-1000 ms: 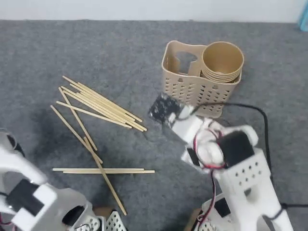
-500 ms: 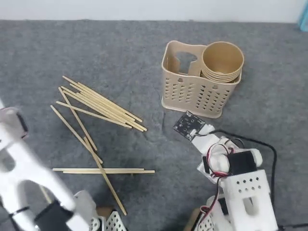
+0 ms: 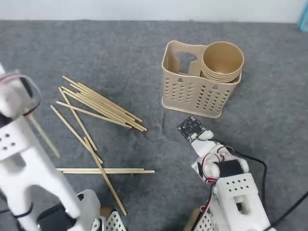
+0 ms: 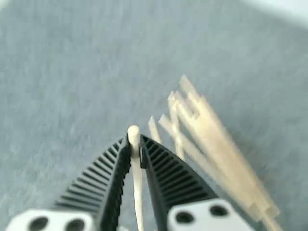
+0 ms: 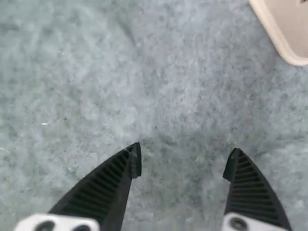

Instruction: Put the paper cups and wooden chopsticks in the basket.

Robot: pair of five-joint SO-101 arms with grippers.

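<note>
Over open carpet (image 5: 72,72) near the basket (image 5: 285,30), right pincer (image 5: 185,150) gapes; left pincer (image 4: 135,142) pinches a chopstick (image 4: 133,130).

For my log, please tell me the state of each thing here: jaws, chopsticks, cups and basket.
Held chopstick: clamped near one end, apart from the pile.
Left jaws: shut on it.
Other chopsticks: lying loose on the carpet, some crossed.
Right jaws: open, empty, above bare carpet.
Paper cups: stacked upright in one basket compartment.
Basket: upright, other compartment empty.
</note>
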